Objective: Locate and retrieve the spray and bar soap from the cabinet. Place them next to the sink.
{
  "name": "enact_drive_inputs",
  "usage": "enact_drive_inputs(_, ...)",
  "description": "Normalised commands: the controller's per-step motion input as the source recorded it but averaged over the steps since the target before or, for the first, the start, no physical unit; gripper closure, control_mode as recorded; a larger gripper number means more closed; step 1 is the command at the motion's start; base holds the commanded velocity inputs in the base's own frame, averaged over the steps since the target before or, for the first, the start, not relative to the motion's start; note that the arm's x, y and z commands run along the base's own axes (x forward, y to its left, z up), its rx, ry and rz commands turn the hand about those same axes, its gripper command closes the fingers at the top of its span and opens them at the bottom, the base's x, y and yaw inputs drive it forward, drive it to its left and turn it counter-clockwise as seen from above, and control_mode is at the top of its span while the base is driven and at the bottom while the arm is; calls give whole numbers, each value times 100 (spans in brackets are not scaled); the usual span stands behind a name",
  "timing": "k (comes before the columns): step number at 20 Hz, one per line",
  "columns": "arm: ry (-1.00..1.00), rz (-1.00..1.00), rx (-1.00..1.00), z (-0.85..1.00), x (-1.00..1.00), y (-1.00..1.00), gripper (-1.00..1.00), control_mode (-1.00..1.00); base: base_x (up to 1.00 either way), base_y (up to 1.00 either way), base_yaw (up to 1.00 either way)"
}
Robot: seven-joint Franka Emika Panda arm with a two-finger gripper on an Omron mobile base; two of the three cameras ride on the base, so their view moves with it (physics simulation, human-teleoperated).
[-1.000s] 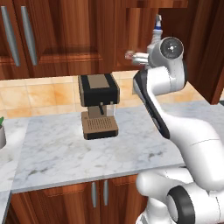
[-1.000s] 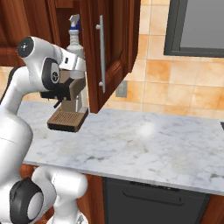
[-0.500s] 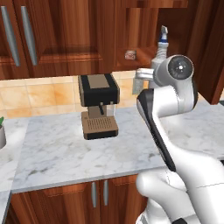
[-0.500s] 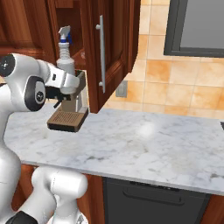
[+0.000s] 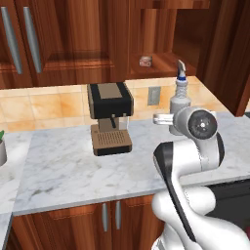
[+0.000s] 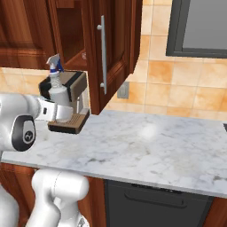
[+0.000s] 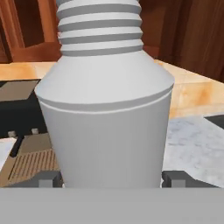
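The claw [image 7: 109,178] grips the spray [image 7: 105,113] upright, one finger [image 7: 177,177] at each side of its base. The left base view also shows the bar soap [image 5: 145,60] on the cabinet [image 5: 161,29] shelf, above and behind the claw. Since a second ago the arm has lowered the spray out of the cabinet; its forearm now reaches level over the counter [image 5: 68,166], coffee machine [image 5: 110,117] beyond.

A home kitchen: reddish-brown wooden wall cabinets [image 5: 63,44], a white marble counter [image 6: 146,148], orange tiled backsplash [image 6: 186,95] and a black-and-tan coffee machine [image 5: 110,117].

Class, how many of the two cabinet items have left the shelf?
1: the pale grey spray bottle, held in the end effector. The small pinkish bar soap remains on the wooden cabinet shelf.
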Motion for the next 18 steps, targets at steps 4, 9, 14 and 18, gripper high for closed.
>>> enact_drive_inputs(4, -3, 4, -5, -72, -66, -4, 100, -100, 0, 0, 0)
enact_drive_inputs(9, -2, 4, 0, -76, -51, -3, 100, -100, 0, 0, 0)
enact_drive_inputs(14, -7, 5, 0, -76, -58, -6, 100, -100, 0, 0, 0)
enact_drive_inputs(18, -6, 5, 0, -38, -49, -24, 100, -100, 0, 0, 0)
